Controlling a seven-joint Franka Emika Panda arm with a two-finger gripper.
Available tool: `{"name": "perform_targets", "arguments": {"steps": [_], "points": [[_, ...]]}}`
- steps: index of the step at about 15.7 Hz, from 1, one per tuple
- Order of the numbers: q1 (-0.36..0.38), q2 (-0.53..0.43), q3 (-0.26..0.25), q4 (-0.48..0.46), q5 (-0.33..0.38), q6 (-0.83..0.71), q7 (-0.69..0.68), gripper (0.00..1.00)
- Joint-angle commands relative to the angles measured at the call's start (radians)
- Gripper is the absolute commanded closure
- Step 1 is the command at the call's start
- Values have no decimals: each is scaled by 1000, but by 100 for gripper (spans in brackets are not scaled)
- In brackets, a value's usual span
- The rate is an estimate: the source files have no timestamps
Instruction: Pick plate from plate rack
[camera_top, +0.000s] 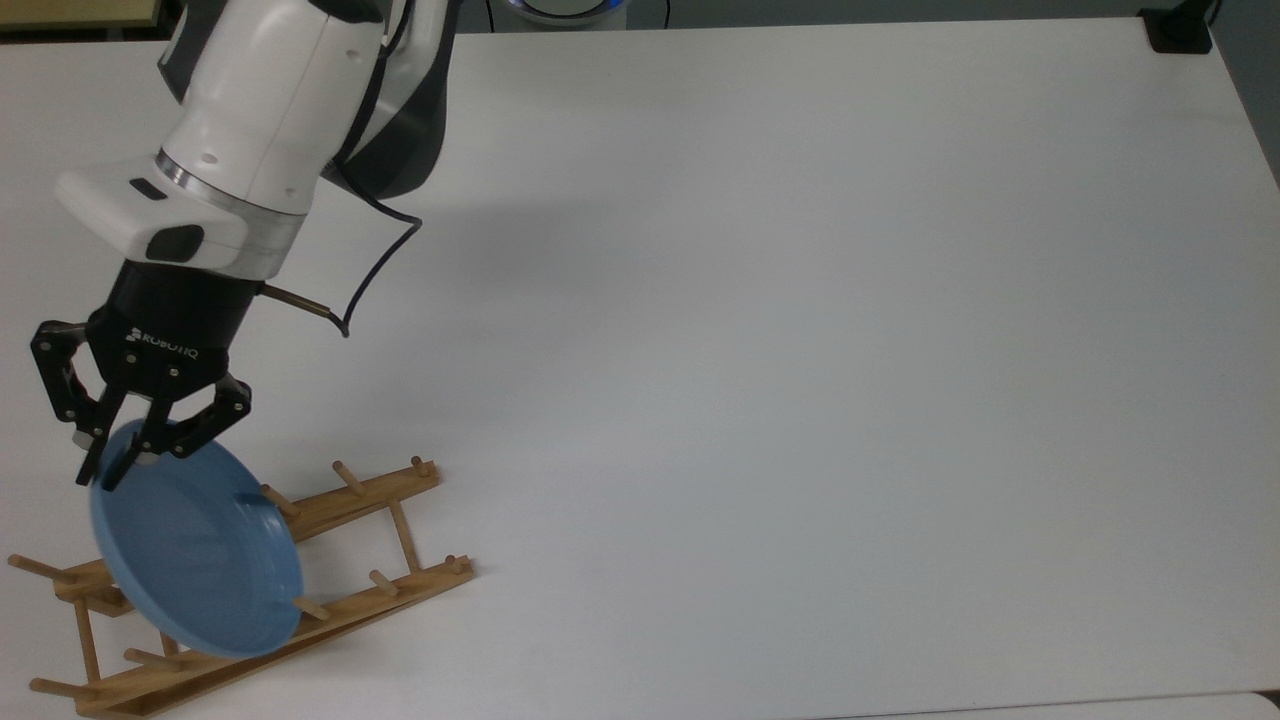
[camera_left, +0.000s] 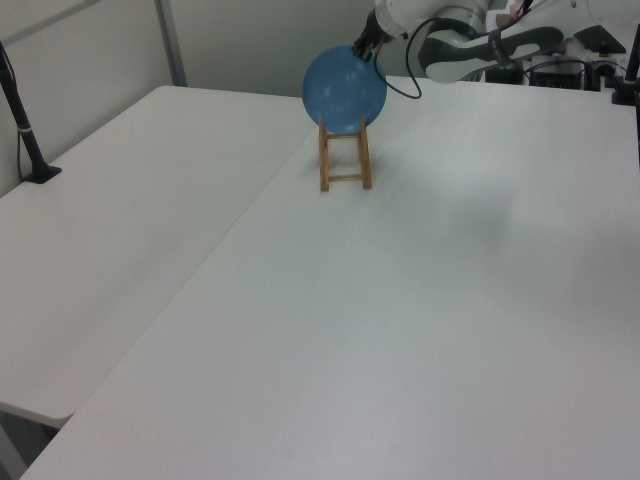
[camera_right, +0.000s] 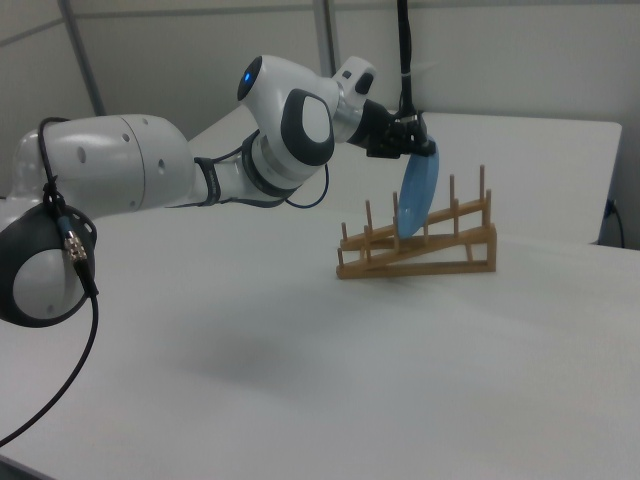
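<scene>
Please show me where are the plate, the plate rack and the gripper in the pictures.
plate (camera_top: 190, 560), top view, middle of its blue face.
plate rack (camera_top: 385, 490), top view, on a wooden rail.
gripper (camera_top: 115, 462), top view, between its fingertips at the plate's rim.

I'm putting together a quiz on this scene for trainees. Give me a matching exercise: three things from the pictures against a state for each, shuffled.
Things:
1. plate
2. plate rack
3. gripper

States:
A. lies on the white table, pegs upright
B. shut on a light-blue rim
C. held on edge, low edge down among the pegs

Pairs: 1-C, 2-A, 3-B
</scene>
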Motion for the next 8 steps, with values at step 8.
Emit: {"name": "perform_targets", "arguments": {"steps": [8], "points": [[-3, -58, -7, -18, -22, 8, -1, 88]]}}
